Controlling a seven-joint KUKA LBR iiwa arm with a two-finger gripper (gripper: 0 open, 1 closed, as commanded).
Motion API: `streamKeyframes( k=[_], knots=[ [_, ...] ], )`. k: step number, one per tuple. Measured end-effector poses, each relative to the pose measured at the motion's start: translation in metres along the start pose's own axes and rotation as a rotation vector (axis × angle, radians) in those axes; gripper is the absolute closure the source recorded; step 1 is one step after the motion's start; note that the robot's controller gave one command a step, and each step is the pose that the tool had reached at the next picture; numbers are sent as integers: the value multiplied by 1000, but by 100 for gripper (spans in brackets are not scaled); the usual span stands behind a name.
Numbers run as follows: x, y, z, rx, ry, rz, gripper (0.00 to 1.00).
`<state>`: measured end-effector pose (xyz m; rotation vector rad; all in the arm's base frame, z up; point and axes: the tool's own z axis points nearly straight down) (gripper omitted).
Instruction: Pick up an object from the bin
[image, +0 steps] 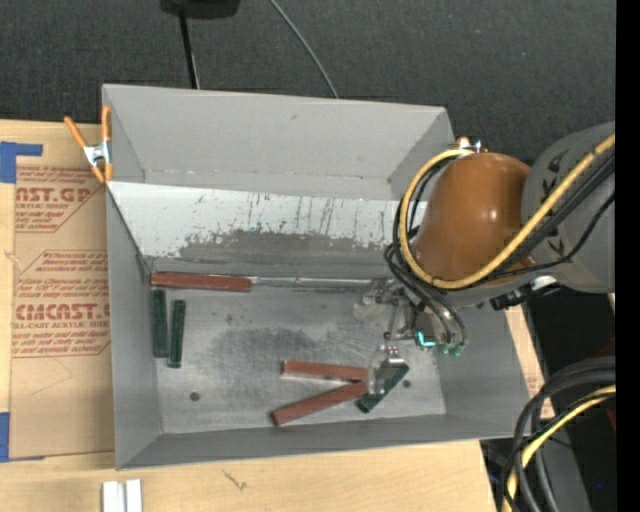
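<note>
- A slanted red-brown bar (318, 404) is lying close to the near wall of the bin (270, 130), with its right end reaching the hand.
- A short dark green bar (384, 389) is sticking out tilted under the hand (385, 372), at the near right. Part of it is being covered.
- Whether the hand is clenched or released, I cannot tell.
- A second red-brown bar (322, 372) is lying just beyond the first.
- Two dark green bars (167, 328) are lying side by side at the left.
- A long red-brown bar (200, 282) is lying along the far wall's foot.
</note>
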<state>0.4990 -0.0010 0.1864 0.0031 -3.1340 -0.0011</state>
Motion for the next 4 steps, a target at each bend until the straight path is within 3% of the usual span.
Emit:
streamKeyframes(
  k=[1,2,3,4],
  knots=[
    [-2,0,-4,0,-8,0,0],
    [-20,12,110,-2,-18,1,100],
    [-20,12,111,-2,-18,1,100],
    [-25,20,-51,0,-13,-17,100]
  ],
)
